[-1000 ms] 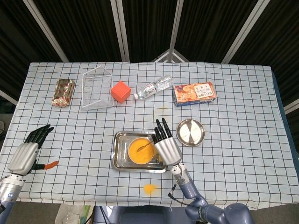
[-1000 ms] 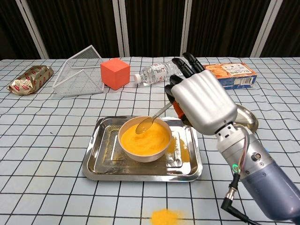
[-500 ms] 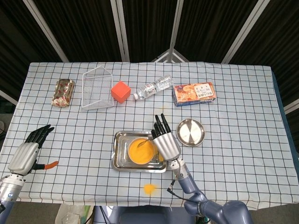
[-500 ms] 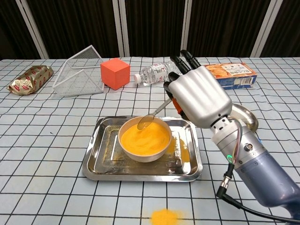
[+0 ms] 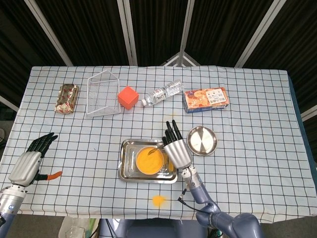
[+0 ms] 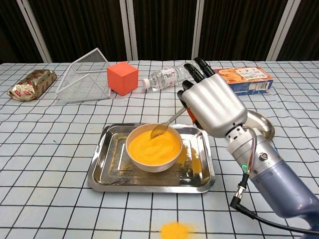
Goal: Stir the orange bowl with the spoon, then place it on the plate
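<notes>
Two hands show, and only one works. Fingers [image 6: 195,69] of the right hand [image 6: 212,107] are wrapped about the handle of the spoon [image 6: 167,124], the dark fingertips pointing up and away from the robot; the spoon's scoop rests at the far rim of the orange bowl [image 6: 153,148], its tip just in the orange powder. That bowl stands in a steel tray [image 6: 106,169], near the front middle of the desk [image 5: 247,163]. Some powder lies spilled in the tray beside the bowl, and a small heap lies on the desk in front of it.

Stirring looks to be the step in hand, with the placing not yet begun. Next, the spoon likely has to sweep round inside the bowl without tipping it, then lift clear and travel right to the round plate [image 5: 201,140], which sits just beside the tray, partly behind the right hand in the chest view.

At the desk's left edge the left hand [image 5: 30,158] hangs idle, fingers spread, holding nothing.
</notes>
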Robot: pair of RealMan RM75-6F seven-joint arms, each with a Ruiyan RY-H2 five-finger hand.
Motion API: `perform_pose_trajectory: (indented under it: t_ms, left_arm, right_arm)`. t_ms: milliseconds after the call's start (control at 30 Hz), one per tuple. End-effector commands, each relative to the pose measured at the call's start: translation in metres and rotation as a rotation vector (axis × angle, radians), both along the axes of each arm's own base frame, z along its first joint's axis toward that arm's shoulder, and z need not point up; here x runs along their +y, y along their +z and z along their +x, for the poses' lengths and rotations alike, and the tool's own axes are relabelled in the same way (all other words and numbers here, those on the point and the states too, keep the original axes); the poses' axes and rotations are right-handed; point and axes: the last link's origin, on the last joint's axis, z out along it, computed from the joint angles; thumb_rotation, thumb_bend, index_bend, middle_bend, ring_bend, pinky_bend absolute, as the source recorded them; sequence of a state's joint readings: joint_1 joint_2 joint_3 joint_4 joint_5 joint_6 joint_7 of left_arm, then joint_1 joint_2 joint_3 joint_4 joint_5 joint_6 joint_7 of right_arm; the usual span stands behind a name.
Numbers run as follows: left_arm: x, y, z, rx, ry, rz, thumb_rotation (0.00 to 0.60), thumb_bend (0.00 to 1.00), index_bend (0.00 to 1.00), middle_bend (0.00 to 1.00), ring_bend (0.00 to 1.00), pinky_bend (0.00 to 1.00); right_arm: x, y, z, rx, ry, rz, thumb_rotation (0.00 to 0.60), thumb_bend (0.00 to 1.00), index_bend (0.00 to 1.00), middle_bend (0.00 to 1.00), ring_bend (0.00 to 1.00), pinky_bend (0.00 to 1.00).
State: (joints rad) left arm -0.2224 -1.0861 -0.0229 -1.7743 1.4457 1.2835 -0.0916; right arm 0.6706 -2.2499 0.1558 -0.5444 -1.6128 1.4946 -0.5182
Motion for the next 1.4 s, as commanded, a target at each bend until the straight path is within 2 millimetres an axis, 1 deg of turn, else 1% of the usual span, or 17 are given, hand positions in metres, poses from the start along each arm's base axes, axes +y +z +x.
perform_pose_trajectory:
  t_ms: [33, 333, 833, 1100, 1400]
  left_arm:
    - [0.0, 0.0, 0.0, 0.0, -0.001, 0.0, 0.6, 0.0, 0.0, 0.0, 0.0, 0.02]
    - [-0.001, 0.0, 0.0, 0.003, -0.002, 0.0, 0.6, 0.0, 0.0, 0.0, 0.0, 0.02]
    - [-0.001, -0.001, 0.001, 0.007, -0.004, -0.002, 0.6, 0.0, 0.0, 0.0, 0.0, 0.02]
    - [-0.001, -0.001, 0.001, 0.008, -0.003, -0.001, 0.6, 0.0, 0.0, 0.0, 0.0, 0.02]
    - [-0.001, -0.002, 0.001, 0.009, 0.0, -0.001, 0.6, 0.0, 0.0, 0.0, 0.0, 0.02]
  right_arm:
    - [0.003, -0.001, -0.002, -0.003, -0.004, 0.004, 0.6, 0.64, 0.8, 0.38, 0.09, 0.0]
    - [0.015, -0.003, -0.007, -0.014, 0.009, 0.023, 0.6, 0.64, 0.8, 0.38, 0.09, 0.0]
    - [0.03, 0.003, -0.012, -0.041, 0.03, 0.032, 0.6, 0.64, 0.8, 0.38, 0.09, 0.0]
    - [0.033, 0.007, -0.007, -0.071, 0.04, 0.033, 0.6, 0.64, 0.8, 0.38, 0.09, 0.0]
    - [0.028, 0.011, 0.0, -0.089, 0.039, 0.023, 0.6, 0.64, 0.8, 0.38, 0.09, 0.0]
